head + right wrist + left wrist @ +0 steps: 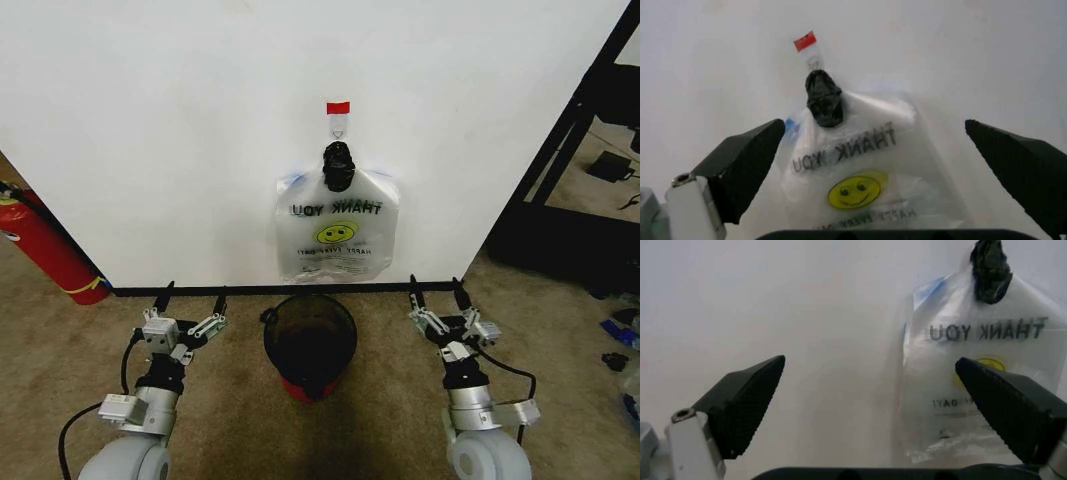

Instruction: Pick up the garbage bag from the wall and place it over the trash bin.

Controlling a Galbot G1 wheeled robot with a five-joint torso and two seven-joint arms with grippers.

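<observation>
Head view: the garbage bag [337, 238] hangs flat against the wall [180, 130], suspended from a small hook [338, 124] just under a red tape strip [338, 107] and gathered at its top by a black clip [338, 166]. The trash bin [310, 343] stands on the carpet [230, 420] directly below the bag, mouth upward, presumably so the bag can be lowered straight onto its rim. The left gripper [190, 300] and right gripper [434, 295] are raised to either side of the bin, fingers spread wide and empty, tips aimed toward the wall; both sit about level with the bag and well apart from it, a symmetric ready pose that leaves the bin and bag unobstructed between them. The bag lies ahead of and about level with each gripper, inboard of both. Its long axis runs vertically, handles and clip at the top, closed bottom edge downward; the lettering reads mirrored, so the printed face is judged to be turned toward the wall. Left wrist view: the bag [973, 375] appears beyond the far finger. Right wrist view: the bag [853, 175] is framed between the spread fingers. A red fire extinguisher [45, 250] stands by the wall, well outboard of the left gripper.
</observation>
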